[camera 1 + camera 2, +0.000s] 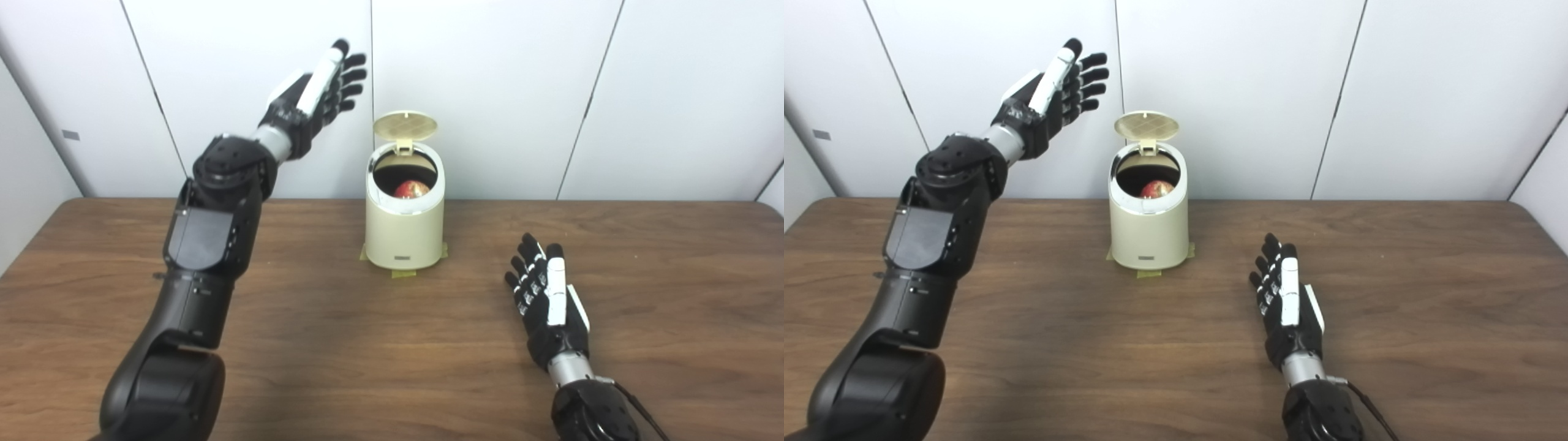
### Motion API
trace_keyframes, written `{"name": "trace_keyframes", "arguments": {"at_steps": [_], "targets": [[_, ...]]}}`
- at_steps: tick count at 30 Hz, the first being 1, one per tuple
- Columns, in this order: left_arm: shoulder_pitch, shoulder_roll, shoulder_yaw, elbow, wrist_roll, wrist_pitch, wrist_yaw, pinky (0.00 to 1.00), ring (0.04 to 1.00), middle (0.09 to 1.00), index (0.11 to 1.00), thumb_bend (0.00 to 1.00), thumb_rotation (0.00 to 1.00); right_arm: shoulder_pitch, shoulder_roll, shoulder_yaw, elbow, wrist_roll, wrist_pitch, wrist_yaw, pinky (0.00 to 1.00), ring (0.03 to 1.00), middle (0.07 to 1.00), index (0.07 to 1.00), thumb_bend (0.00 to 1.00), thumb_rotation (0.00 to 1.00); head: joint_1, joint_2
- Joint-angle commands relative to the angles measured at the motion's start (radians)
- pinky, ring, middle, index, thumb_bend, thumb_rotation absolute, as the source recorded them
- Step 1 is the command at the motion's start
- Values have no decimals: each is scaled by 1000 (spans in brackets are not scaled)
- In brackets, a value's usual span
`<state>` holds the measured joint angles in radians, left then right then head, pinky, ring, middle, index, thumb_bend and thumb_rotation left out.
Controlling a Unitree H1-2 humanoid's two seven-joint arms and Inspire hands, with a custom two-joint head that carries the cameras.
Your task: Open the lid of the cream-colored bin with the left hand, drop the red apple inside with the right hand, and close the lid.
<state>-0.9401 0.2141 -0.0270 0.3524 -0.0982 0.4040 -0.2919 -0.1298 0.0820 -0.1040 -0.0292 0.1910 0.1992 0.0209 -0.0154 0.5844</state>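
The cream-colored bin (404, 233) stands at the back middle of the table, taped down at its base. Its round lid (405, 126) is tipped up on the rear hinge, leaving the mouth uncovered. The red apple (411, 189) lies inside the bin, partly hidden by the rim. My left hand (318, 92) is raised high, up and to the left of the lid, fingers spread and holding nothing. My right hand (547, 297) rests low over the table to the right of the bin, fingers straight and apart, empty.
The brown wooden table (643, 294) stretches wide on both sides of the bin. White wall panels (520, 92) close off the back just behind the bin. My left forearm (208, 239) stands tall over the table's left part.
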Motion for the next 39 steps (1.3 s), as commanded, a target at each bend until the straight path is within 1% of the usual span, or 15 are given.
{"name": "trace_keyframes", "arguments": {"at_steps": [1, 4, 6, 9, 11, 15, 18, 22, 26, 30, 33, 35, 36, 39], "targets": [[-85, 32, -29, -7, 33, -52, -22, 951, 940, 937, 939, 540, 1000, -29, 2, 1, -34, 8, -2, -7, 978, 993, 998, 980, 571, 1000, -2, 0], [-107, 53, -84, 7, 81, -83, -50, 935, 908, 903, 909, 540, 1000, -31, 4, -1, -37, 16, 13, -16, 949, 983, 993, 978, 574, 1000, -4, -4], [-121, 60, -110, 14, 103, -93, -64, 932, 896, 879, 887, 548, 1000, -33, 2, 2, -32, 20, 13, -14, 932, 979, 990, 975, 574, 1000, -5, -6], [-135, 63, -136, 18, 137, -104, -76, 967, 888, 845, 861, 527, 1000, -33, -3, 10, -24, 18, 6, -6, 932, 976, 978, 970, 579, 1000, -6, -11], [-143, 71, -160, 23, 167, -119, -81, 977, 891, 837, 853, 503, 1000, -34, -6, 15, -18, 15, -1, -2, 931, 971, 974, 969, 580, 1000, -8, -12], [-160, 99, -225, 37, 254, -178, -93, 955, 887, 835, 833, 505, 1000, -35, -9, 23, -20, 10, 6, -7, 917, 957, 959, 960, 588, 1000, -14, -13], [-168, 114, -262, 27, 309, -186, -109, 991, 899, 827, 830, 529, 1000, -37, -11, 26, -21, 6, 10, -10, 908, 947, 953, 960, 588, 1000, -13, -13], [-177, 131, -309, 0, 380, -180, -143, 1000, 909, 819, 813, 546, 1000, -41, -12, 28, -16, 4, 12, -15, 897, 932, 942, 956, 590, 1000, -15, -13], [-179, 137, -328, -9, 418, -187, -169, 987, 882, 814, 812, 552, 1000, -44, -11, 29, -11, 1, 13, -19, 868, 921, 936, 956, 593, 1000, -18, -14], [-180, 146, -351, -10, 470, -226, -181, 962, 861, 801, 803, 567, 1000, -47, -7, 29, -8, -4, 16, -27, 845, 912, 928, 955, 593, 1000, -22, -13], [-174, 157, -368, -32, 516, -246, -185, 923, 839, 769, 783, 581, 1000, -49, -9, 30, -4, -6, 13, -28, 825, 909, 928, 957, 594, 1000, -23, -12], [-168, 163, -376, -56, 537, -242, -200, 901, 836, 766, 784, 565, 1000, -50, -11, 30, -1, -6, 12, -27, 816, 907, 930, 959, 597, 1000, -23, -11], [-164, 161, -372, -69, 532, -228, -216, 894, 835, 766, 786, 555, 1000, -51, -11, 29, 0, -5, 15, -28, 814, 906, 930, 959, 597, 1000, -23, -11], [-157, 156, -361, -90, 518, -188, -262, 926, 847, 785, 804, 565, 1000, -52, -9, 27, 1, -2, 19, -31, 814, 905, 928, 959, 594, 1000, -23, -10]]}}
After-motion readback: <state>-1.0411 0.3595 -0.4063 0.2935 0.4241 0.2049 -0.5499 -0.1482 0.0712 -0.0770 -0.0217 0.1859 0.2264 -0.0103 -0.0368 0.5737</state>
